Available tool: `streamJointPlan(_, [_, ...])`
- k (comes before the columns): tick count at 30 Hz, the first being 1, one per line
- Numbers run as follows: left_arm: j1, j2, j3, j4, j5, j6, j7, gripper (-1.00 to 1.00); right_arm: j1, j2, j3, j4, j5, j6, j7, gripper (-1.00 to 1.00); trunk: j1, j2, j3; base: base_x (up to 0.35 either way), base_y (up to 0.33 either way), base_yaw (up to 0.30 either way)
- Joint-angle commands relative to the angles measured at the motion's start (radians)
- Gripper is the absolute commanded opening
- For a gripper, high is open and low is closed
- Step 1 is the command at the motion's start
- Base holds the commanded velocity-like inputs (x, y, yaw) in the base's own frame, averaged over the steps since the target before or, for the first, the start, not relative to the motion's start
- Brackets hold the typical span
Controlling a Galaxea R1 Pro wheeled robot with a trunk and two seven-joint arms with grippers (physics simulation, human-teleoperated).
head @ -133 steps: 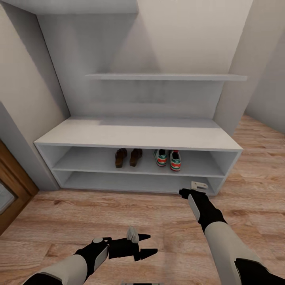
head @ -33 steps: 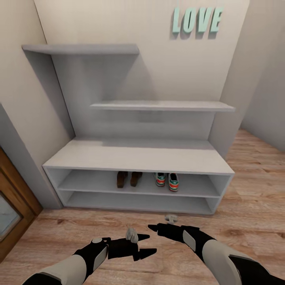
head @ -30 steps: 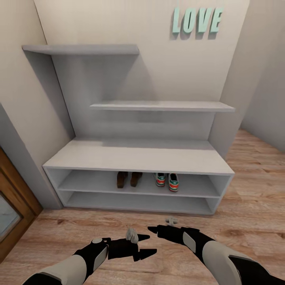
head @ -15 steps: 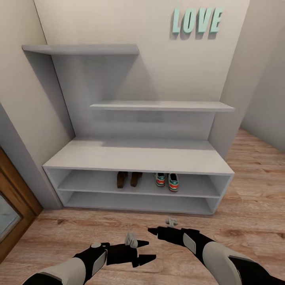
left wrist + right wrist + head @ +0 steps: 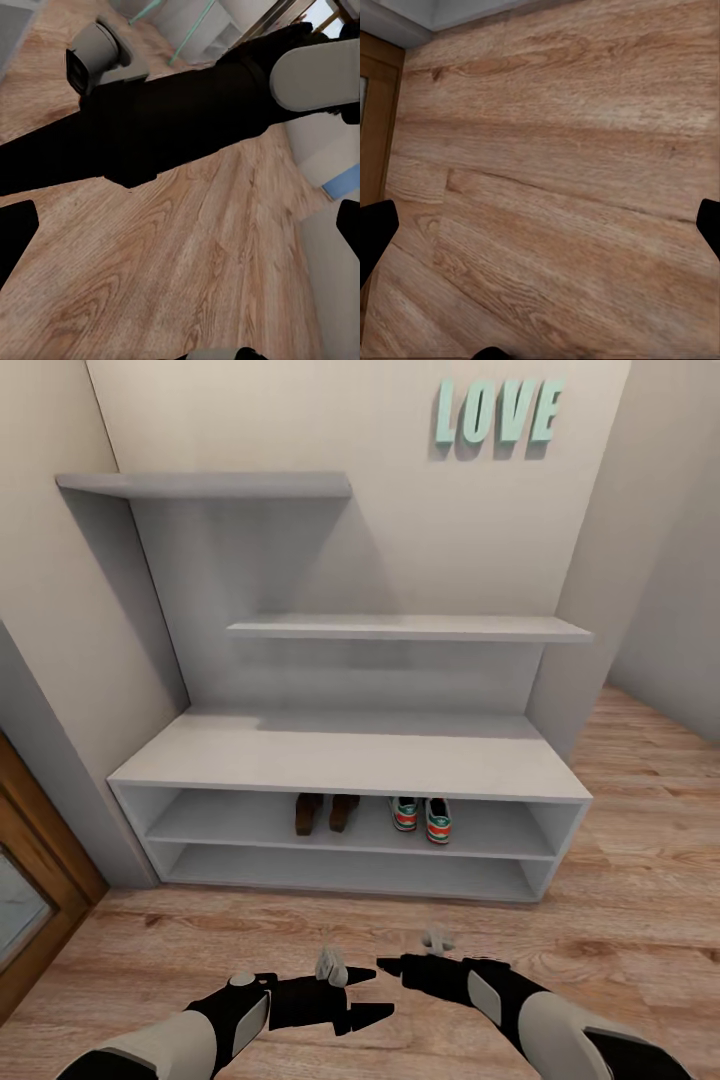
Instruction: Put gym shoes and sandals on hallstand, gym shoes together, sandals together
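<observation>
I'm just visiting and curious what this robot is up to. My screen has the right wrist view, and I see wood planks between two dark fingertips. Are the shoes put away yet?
Observer: Yes. The two sandals stand side by side on the upper tier of the hallstand's low base.
Visitor: And the sneakers?
Observer: The two gym shoes sit together on that same tier, to the right of the sandals, with a gap between the pairs.
Visitor: Is the other hand holding anything?
Observer: No. The left gripper is open and empty, low over the corridor floor in front of the stand.
</observation>
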Motion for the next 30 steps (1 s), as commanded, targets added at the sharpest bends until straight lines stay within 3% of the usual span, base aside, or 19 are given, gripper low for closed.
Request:
streamJointPlan(1, [-0.001, 0.0, -0.009, 0.001, 0.009, -0.006, -0.001, 1.0, 0.004, 0.0, -0.008, -0.002, -0.001, 0.01, 0.002, 1.0, 0.0, 0.0, -0.001, 0.0, 0.0, 0.0])
streamJointPlan(30, [-0.001, 0.0, -0.009, 0.001, 0.009, -0.006, -0.001, 1.0, 0.027, 0.0, -0.008, -0.002, -0.001, 0.01, 0.002, 1.0, 0.0, 0.0, -0.001, 0.0, 0.0, 0.0])
